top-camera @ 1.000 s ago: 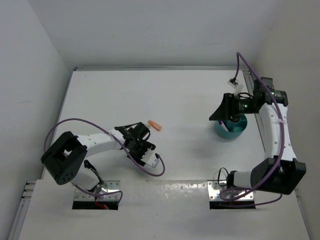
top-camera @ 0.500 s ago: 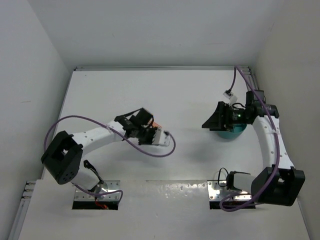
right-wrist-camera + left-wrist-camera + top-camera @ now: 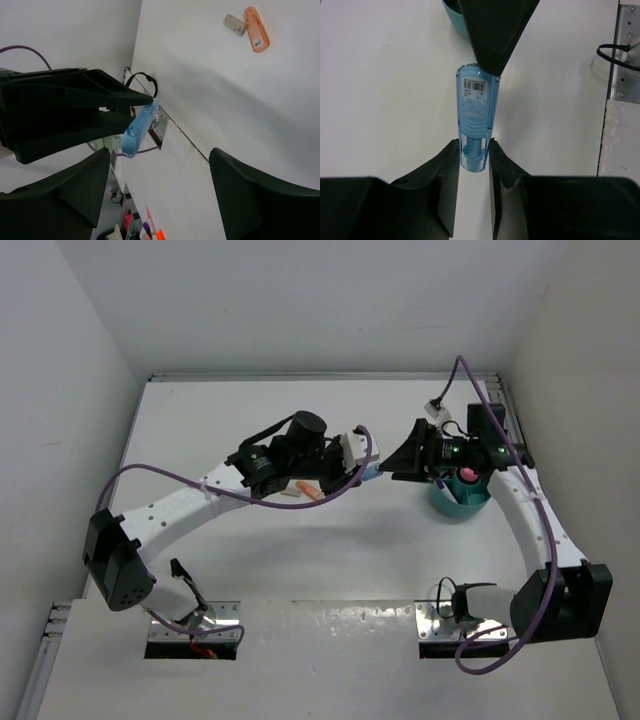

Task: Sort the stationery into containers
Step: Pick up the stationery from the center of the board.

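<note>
1. Left claw (image 3: 474, 150) — closed narrowly on the lower end of the blue stick (image 3: 476, 107), a translucent barrel with a barcode label. Most of the stick juts free past the fingertips, held in the air above the surface (image 3: 380, 90).
2. Right claw (image 3: 160, 165) — jaws spread wide and empty, facing the left claw. In the left wrist view one of its dark fingers overlaps the stick's free end; contact cannot be told.
3. Teal organiser cup (image 3: 455, 508), at the right of the surface and just behind the right claw. A white marker (image 3: 467, 476) with a purple cap stands in it; which compartment is unclear.
4. Orange stick (image 3: 312, 492) and beige eraser (image 3: 290, 492), just beside each other on the surface below the left arm, not yet sorted.
5. Step in hand, as judged: a mid-air handover of the blue stick to the arm nearer the cup.
   - The right claw should straddle the labelled free end squarely across its width, clear of the left fingertips.
   - It should close fully before the left claw lets go, since the smooth plastic could pivot or slip.
   - The left claw should then open and back off along the stick's axis.
</note>
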Robot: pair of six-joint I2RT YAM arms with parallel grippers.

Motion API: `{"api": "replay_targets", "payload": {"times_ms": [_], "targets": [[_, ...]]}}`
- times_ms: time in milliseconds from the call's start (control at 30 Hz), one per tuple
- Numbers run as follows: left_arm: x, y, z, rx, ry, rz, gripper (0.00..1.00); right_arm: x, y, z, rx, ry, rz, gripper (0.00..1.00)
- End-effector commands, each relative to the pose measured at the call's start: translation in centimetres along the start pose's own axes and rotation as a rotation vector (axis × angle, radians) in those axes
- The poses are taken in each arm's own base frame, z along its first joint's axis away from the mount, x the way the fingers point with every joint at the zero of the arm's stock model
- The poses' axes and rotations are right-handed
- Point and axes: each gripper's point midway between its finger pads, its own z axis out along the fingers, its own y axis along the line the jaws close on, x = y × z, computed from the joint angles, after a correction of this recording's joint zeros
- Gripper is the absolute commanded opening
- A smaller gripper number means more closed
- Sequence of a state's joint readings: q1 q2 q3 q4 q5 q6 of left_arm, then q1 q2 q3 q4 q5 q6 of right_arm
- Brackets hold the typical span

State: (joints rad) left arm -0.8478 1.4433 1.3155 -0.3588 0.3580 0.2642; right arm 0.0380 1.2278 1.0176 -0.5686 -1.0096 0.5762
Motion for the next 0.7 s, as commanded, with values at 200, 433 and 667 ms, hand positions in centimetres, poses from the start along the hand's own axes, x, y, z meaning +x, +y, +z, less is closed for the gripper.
{"api": "replay_targets", "payload": {"times_ms": [200,433,667], "targets": [[-2.3,-0.5,0.8,0.002,-0.029,-0.026,0.06,-1.0,2.6,1.2,-0.024,0.047,-0.146,0.66],[-2.5,0.5,0.8,-0.035,-0.021,-0.019,0.06,0.7,0.9,1.7,0.063,0.117,-0.197,0.42],[-3.1,0.6,0.9,-0.025,-0.03,0.007,0.14,-0.1,0.0,1.0,0.138,0.098,-0.265,0.07]]}}
